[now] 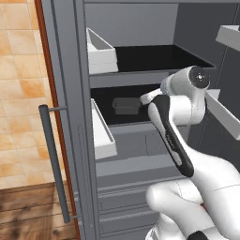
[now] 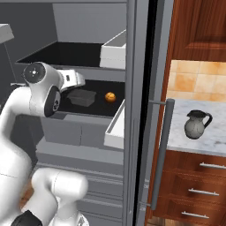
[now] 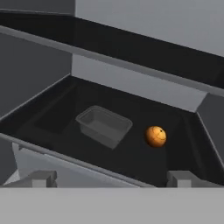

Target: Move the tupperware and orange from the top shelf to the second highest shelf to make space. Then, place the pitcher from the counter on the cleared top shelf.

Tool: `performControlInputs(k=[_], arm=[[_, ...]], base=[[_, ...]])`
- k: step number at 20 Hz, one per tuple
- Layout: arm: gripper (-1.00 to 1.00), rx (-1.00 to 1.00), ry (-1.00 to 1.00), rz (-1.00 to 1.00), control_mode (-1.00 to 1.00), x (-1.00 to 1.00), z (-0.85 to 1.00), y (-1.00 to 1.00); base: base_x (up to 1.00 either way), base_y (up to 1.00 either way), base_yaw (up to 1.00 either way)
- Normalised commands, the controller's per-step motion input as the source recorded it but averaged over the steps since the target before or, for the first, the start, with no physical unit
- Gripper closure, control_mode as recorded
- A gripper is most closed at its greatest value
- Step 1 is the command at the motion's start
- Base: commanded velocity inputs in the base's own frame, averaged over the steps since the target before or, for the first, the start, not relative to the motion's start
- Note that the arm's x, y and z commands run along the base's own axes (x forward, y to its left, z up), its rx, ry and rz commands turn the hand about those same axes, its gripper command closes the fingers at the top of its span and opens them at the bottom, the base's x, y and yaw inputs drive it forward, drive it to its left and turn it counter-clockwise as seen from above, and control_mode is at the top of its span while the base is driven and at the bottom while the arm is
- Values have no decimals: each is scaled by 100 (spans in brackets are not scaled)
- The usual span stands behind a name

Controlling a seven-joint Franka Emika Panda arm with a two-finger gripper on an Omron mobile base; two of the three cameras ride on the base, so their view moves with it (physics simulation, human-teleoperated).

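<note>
The dark grey tupperware (image 3: 104, 126) and the orange (image 3: 156, 136) sit side by side on the second highest shelf (image 3: 57, 109), the orange to the box's right. Both also show from the base: tupperware (image 1: 125, 105) (image 2: 81, 97), orange (image 2: 110, 97). The black top shelf (image 1: 154, 57) (image 2: 66, 53) above them is bare. My gripper (image 3: 111, 178) hovers open just in front of the second shelf's grey front edge, holding nothing; from the right base its hand (image 2: 76, 79) is level with that shelf. The pitcher (image 2: 196, 124) stands on the marble counter (image 2: 212, 141) right of the fridge.
White door bins (image 1: 101, 50) (image 1: 104, 133) flank the shelves on the left, others (image 2: 114, 50) (image 2: 115, 126) on the right. Long grey door handles (image 1: 54, 164) (image 2: 161, 154) stand at the door edges. Grey drawers (image 1: 126, 161) lie below the shelves.
</note>
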Motion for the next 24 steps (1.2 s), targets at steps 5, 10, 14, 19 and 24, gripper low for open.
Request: performControlInputs(k=[5, 10, 14, 19, 24], arm=[[-100, 0, 1, 19, -100, -100, -53, 7], [-100, -1, 2, 5, -100, -98, -27, 30], [-100, 0, 0, -14, -100, -76, 0, 26], [-100, 10, 0, -31, -100, -66, 0, 1], [-100, 18, 0, -7, -100, -31, 0, -53]], base=[[0, 0, 0], [0, 0, 0], [0, 0, 0], [0, 0, 0], [0, 0, 0]])
